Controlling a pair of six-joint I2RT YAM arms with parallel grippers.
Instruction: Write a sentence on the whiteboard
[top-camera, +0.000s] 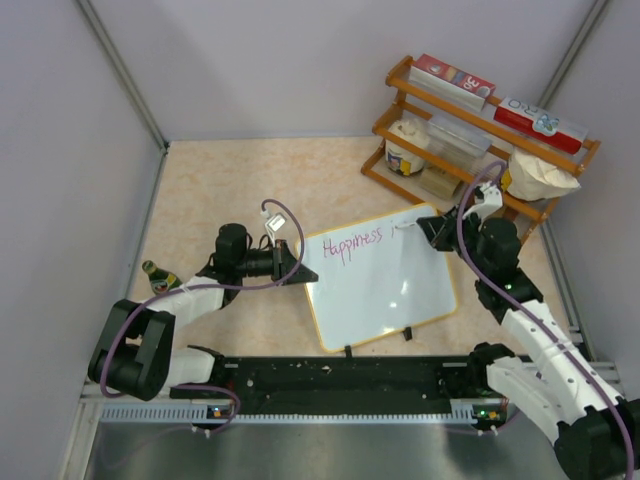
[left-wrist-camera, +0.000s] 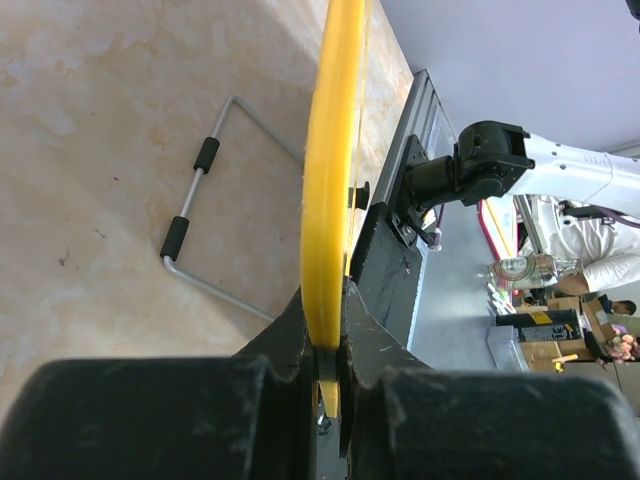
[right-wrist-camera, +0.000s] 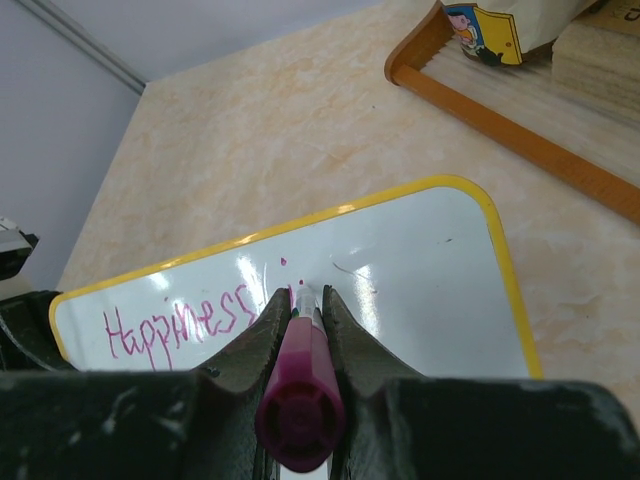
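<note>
On the whiteboard (top-camera: 385, 290), left claw (top-camera: 303, 272) clamped on its edge, right claw (right-wrist-camera: 300, 300) tilted down gripping marker (right-wrist-camera: 300, 400)

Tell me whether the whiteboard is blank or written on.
Written on. The whiteboard bears magenta writing, "Happiness i", near one edge; the rest is bare.

A glossy white whiteboard (top-camera: 385, 285) with a smooth yellow plastic-looking rim catches glare at the centre of a smooth, matt, beige stone-patterned table (top-camera: 230, 180). At 2 o'clock stands a varnished orange wooden rack (top-camera: 402, 72). The left gripper (left-wrist-camera: 325, 330) and right gripper (right-wrist-camera: 300, 300) are matt black and scuffed, the marker (right-wrist-camera: 300, 400) shiny magenta plastic, and a bare metal wire stand (left-wrist-camera: 192, 190) wears black foam-like sleeves.
</note>
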